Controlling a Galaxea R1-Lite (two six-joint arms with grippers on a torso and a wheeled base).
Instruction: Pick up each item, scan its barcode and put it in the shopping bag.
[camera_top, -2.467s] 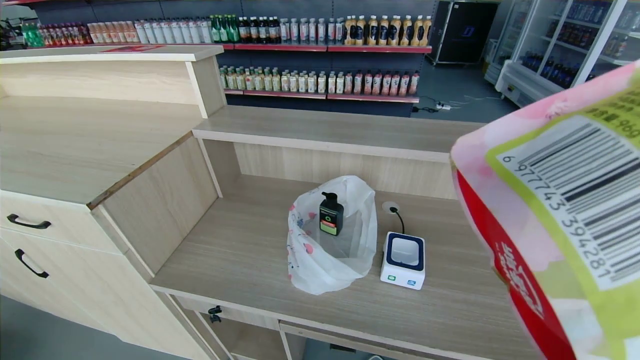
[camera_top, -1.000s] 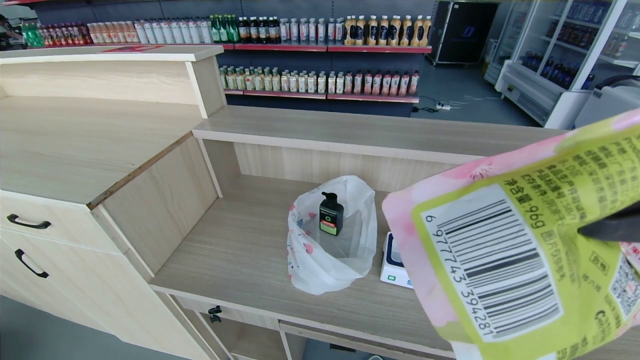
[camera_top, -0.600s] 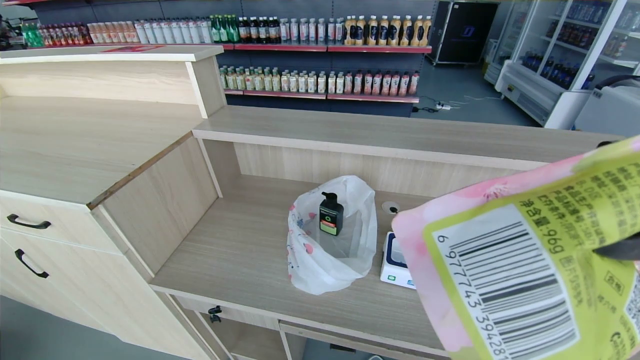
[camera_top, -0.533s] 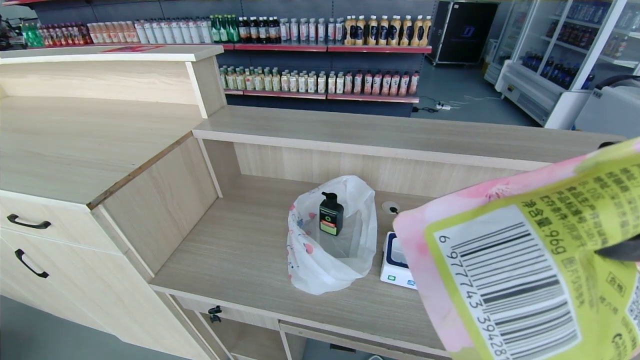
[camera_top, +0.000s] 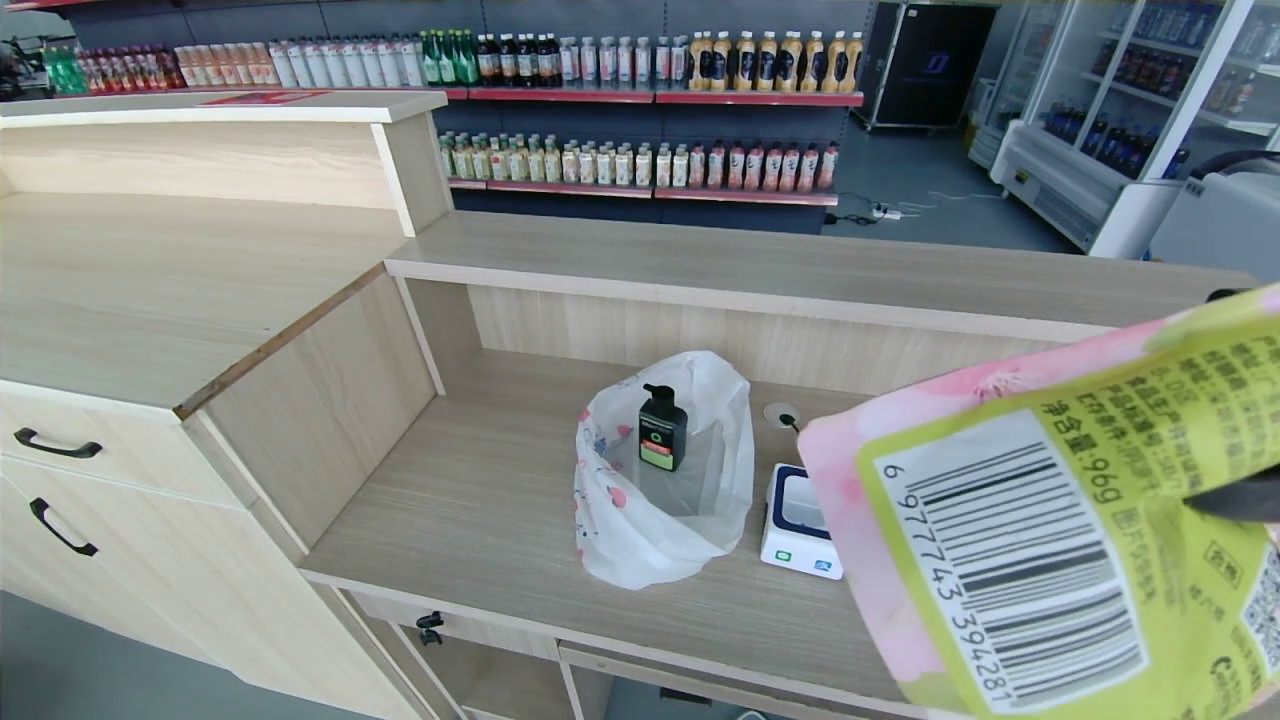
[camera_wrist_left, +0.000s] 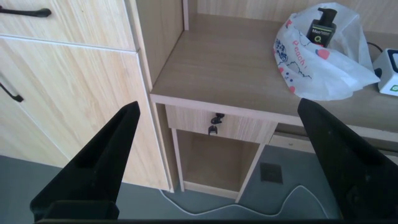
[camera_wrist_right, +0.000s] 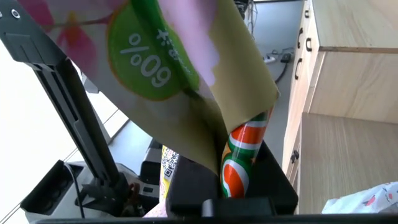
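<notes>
A pink and green snack pouch (camera_top: 1050, 520) hangs close in front of the head camera at the right, barcode side facing it. My right gripper (camera_wrist_right: 225, 182) is shut on the pouch's lower edge (camera_wrist_right: 174, 81), and one black finger (camera_top: 1235, 497) lies across the pouch. On the desk the white shopping bag (camera_top: 640, 520) stands open with a black pump bottle (camera_top: 662, 430) inside. A white and blue scanner (camera_top: 800, 520) sits right of the bag, partly behind the pouch. My left gripper (camera_wrist_left: 219, 109) is open and empty, low in front of the desk edge, bag (camera_wrist_left: 323, 56) beyond it.
The wooden desk (camera_top: 480, 500) has a raised ledge (camera_top: 650, 260) behind and a taller counter with drawers (camera_top: 120, 300) on the left. A cable runs from a grommet (camera_top: 781, 412) to the scanner. Drink shelves (camera_top: 640, 100) and coolers stand behind.
The pouch swung down and left in front of the scanner, then drifted slightly right, uncovering more of the scanner. Bag and bottle have not moved.
</notes>
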